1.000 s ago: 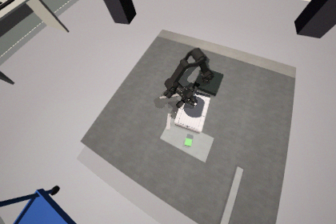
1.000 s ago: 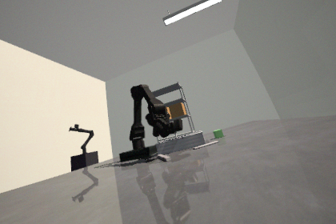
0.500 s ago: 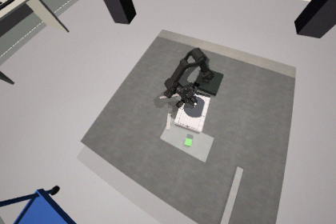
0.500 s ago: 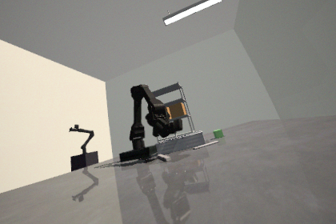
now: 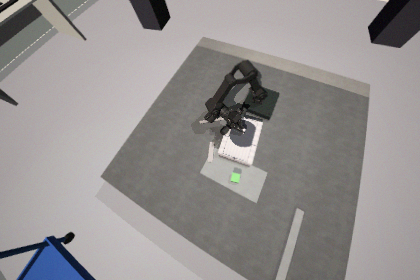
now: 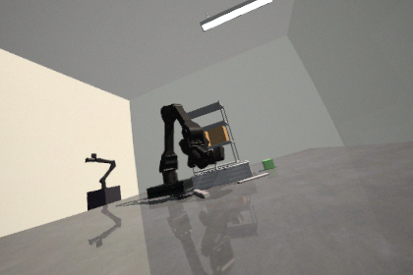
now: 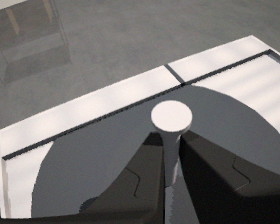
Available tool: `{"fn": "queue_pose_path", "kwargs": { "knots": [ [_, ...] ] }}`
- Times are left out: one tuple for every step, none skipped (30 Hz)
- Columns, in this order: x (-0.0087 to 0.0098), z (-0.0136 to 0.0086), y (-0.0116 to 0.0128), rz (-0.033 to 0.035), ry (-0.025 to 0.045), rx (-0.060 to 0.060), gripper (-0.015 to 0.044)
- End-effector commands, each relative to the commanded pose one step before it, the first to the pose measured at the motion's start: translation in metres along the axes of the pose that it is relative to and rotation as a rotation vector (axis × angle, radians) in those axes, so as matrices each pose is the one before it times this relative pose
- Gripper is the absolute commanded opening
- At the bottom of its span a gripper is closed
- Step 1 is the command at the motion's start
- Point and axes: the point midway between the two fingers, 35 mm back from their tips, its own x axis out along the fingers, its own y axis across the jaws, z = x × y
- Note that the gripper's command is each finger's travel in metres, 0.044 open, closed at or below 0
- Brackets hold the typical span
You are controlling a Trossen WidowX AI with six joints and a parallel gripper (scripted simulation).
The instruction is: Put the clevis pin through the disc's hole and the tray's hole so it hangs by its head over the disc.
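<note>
My gripper (image 7: pixel 168 140) (image 5: pixel 244 130) is shut on the steel clevis pin (image 7: pixel 171 116) just below its round head. The head faces up toward the wrist camera, and the shank runs down between the fingers. The dark grey disc (image 7: pixel 100 150) (image 5: pixel 243 136) lies inside the white-looking rimmed tray (image 7: pixel 100 105) (image 5: pixel 230 154) (image 6: pixel 221 176). The gripper and pin are over the disc. A small dark patch on the disc beside the left finger is partly covered; I cannot tell whether it is the hole. The pin's lower end and the tray's hole are hidden.
A green cube (image 5: pixel 235 177) (image 6: pixel 267 164) stands on a light grey mat (image 5: pixel 252 189) beyond the tray. A pale bar (image 5: pixel 211 152) lies beside the tray. The arm's dark base plate (image 5: pixel 270 104) is at the tray's other end. A long pale strip (image 5: pixel 292 239) lies farther off.
</note>
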Motion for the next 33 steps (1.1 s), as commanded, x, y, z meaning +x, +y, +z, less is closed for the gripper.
{"fn": "queue_pose_path", "kwargs": {
  "knots": [
    [0.00032,0.00015,0.00069,0.0017,0.01105,0.0007,0.0],
    [-0.00001,0.00003,-0.0001,-0.00083,0.00283,-0.0017,0.0],
    [0.0,0.0,0.0,0.0,0.0,0.0,0.0],
    [0.00005,0.00002,0.00009,-0.00055,0.00112,-0.0011,0.0],
    [0.00005,0.00005,0.00013,-0.00076,0.00144,-0.0016,0.0],
    [0.00003,0.00003,0.00008,-0.00049,0.00092,-0.001,0.0],
    [0.00005,0.00007,0.00019,-0.00151,0.00175,-0.0031,0.0],
    [0.0,0.0,0.0,0.0,0.0,0.0,0.0],
    [0.00001,0.00003,0.00016,-0.00144,0.00089,-0.003,0.0],
    [0.0,0.0,0.0,0.0,0.0,0.0,0.0],
    [-0.00006,-0.00004,0.00017,-0.0014,0.00014,-0.0029,0.0],
    [0.0,0.0,0.0,0.0,0.0,0.0,0.0],
    [-0.00002,-0.00002,0.00011,-0.00082,-0.00034,-0.0017,0.0],
    [-0.00003,-0.00004,0.00015,-0.00105,-0.00067,-0.0022,0.0],
    [-0.00004,-0.00005,0.00015,-0.00101,-0.0009,-0.0021,0.0],
    [-0.00005,-0.00006,0.00015,-0.00107,-0.00108,-0.0023,0.0],
    [-0.00006,-0.00007,0.00017,-0.00119,-0.00126,-0.0025,0.0],
    [-0.00013,-0.00011,0.00024,-0.00127,-0.00146,-0.0027,0.0],
    [-0.00015,-0.00013,0.00024,-0.00099,-0.00164,-0.0021,0.0],
    [-0.00017,-0.00014,0.00019,-0.00047,-0.00172,-0.0009,0.0],
    [-0.00016,-0.00019,0.00015,-0.00011,-0.00188,-0.0002,0.0],
    [-0.00017,-0.00021,0.0001,0.0001,-0.00211,0.0003,0.0],
    [-0.00019,-0.00027,0.00009,0.00022,-0.00228,0.0005,0.0],
    [-0.00019,-0.00022,0.00014,-0.00003,-0.00198,0.0,0.0],
    [-0.0002,-0.00018,0.00023,-0.00022,-0.00176,-0.0004,0.0],
    [-0.0002,-0.00017,0.00023,-0.00017,-0.00176,-0.0003,0.0],
    [-0.00021,-0.00016,0.0002,-0.00005,-0.00181,-0.0001,0.0],
    [-0.00022,-0.00017,0.00021,0.00009,-0.00181,0.0002,0.0],
    [-0.0002,-0.00015,0.00016,0.00013,-0.00173,0.0003,0.0],
    [-0.00016,-0.00014,0.00029,0.00025,-0.00166,0.0006,0.0],
    [-0.00016,-0.00013,0.00019,0.00022,-0.00152,0.0005,0.0],
    [-0.00017,-0.00013,0.00019,0.00033,-0.00143,0.0007,0.0],
    [-0.00018,-0.00013,0.00019,0.00034,-0.00137,0.0008,0.0]
  ]
}}
